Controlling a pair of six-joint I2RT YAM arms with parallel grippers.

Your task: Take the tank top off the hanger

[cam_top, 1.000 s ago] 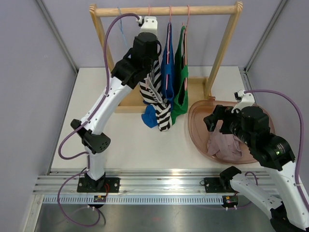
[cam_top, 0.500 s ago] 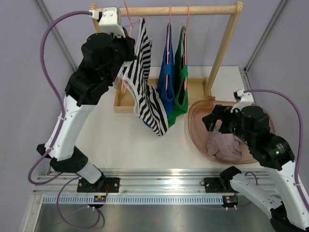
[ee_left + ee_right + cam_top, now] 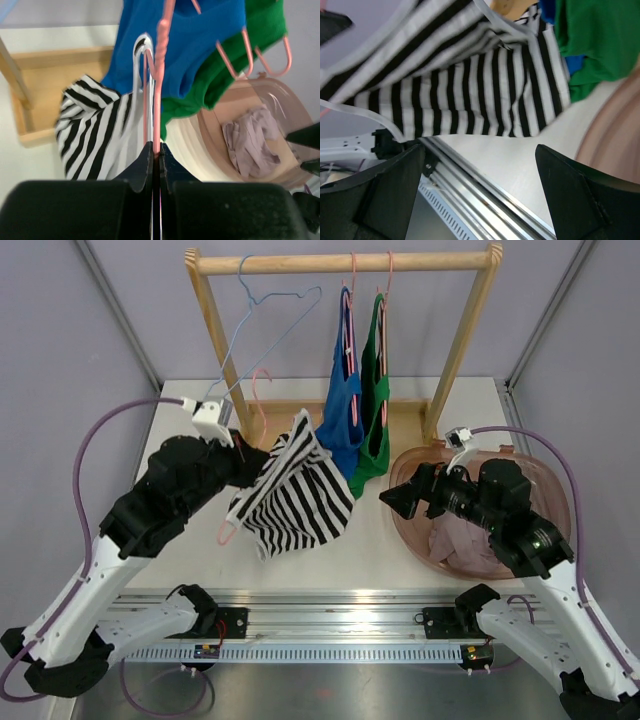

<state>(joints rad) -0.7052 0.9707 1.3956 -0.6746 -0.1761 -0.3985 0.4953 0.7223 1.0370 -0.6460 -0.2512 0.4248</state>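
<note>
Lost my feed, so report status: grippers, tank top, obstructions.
Left gripper shut on pink hanger, off the rail. Striped top on hanger. Right gripper open, short of the top. Blue top, green top hang close behind.

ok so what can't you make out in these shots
Top view: the black-and-white striped tank top covers most of the pink plastic hanger, so which straps are on it is unclear.
Top view: the right arm hides part of the mauve cloth in the brown plastic basin.
Right wrist view: the frame edge crops the tank top.
</note>
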